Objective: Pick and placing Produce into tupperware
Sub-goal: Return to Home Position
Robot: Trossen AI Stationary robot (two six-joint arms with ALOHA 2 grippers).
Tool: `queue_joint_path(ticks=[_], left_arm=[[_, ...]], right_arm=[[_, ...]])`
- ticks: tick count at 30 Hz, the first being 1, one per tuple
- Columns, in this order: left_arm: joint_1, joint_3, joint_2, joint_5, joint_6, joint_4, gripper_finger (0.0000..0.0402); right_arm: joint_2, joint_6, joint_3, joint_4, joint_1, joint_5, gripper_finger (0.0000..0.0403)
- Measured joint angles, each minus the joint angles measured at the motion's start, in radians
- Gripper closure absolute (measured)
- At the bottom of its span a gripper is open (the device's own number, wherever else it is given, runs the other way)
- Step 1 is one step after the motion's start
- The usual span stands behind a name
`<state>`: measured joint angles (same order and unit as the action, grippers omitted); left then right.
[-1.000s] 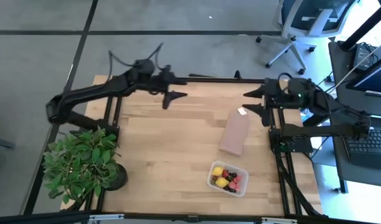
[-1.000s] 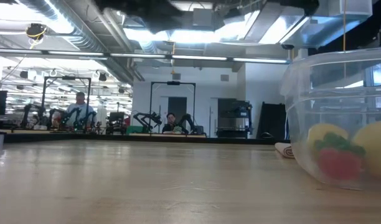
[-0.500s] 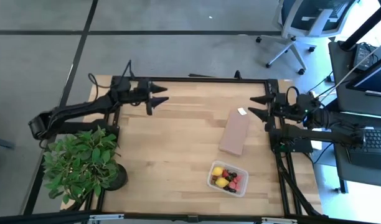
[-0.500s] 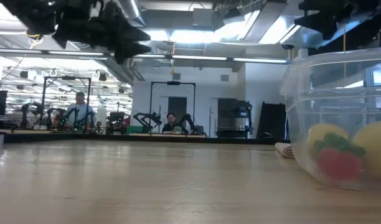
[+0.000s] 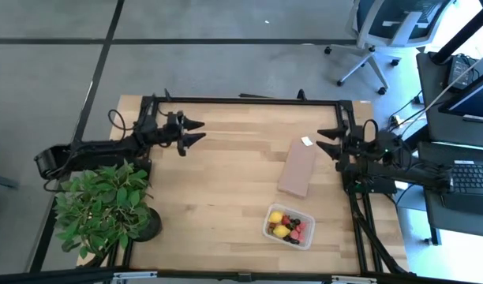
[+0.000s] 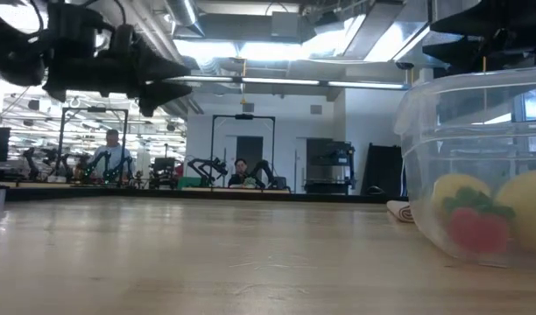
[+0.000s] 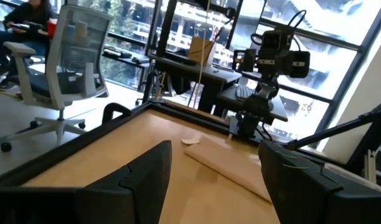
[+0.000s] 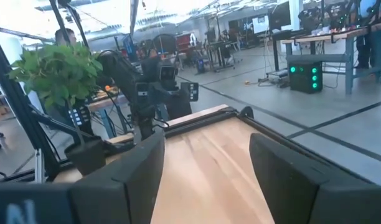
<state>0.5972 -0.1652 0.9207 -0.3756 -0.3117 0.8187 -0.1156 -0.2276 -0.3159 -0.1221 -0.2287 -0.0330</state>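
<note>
L gripper (image 5: 199,132): fingers apart, nothing btwn them, over the table's (image 5: 218,197) far-L part, pointing inward. In the last 1 s it has pulled back toward its own side, and the arm has folded down along the L edge. Its wrist view agrees: 2 dark fingers (image 7: 147,177) wide apart, wood, the cloth & R arm seen beyond btwn them.

R gripper (image 5: 320,139): also spread & empty, at the far-R edge, facing the L one. Over the same 1 s its arm has folded back toward its base. The tips barely shifted.

Outward: folded brown cloth (image 5: 297,167) lies just inboard of R gripper, unmoved. Tupperware (image 5: 266,224) sits toward the near edge, R side, well apart from both grippers, same spot as before. Inside it: 2 lemons (image 5: 282,231) & red strawberries (image 5: 300,229). Low view shows them against the clear wall. Potted plant (image 5: 103,207) stands at the near-L corner.

My read: no loose fruit shows on the wood from above, and both arms are retreating empty, so picking looks finished & the arms are parking.
</note>
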Motion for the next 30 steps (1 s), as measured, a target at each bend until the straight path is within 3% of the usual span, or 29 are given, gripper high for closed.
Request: queue_joint_path(ticks=[12,21,30], left_arm=[[0.000,0.127,0.000,0.019,-0.060,0.076,0.0170],[0.000,0.158,-0.019,0.021,-0.080,0.112,0.0170],[0.012,0.158,-0.166,0.016,-0.039,0.072,0.0170]], right_arm=[[0.115,-0.049,0.095,0.023,0.000,0.000,0.0165],[0.115,-0.029,0.095,0.021,0.000,0.000,0.0165],[0.115,0.002,0.095,0.021,0.000,-0.025,0.0165]])
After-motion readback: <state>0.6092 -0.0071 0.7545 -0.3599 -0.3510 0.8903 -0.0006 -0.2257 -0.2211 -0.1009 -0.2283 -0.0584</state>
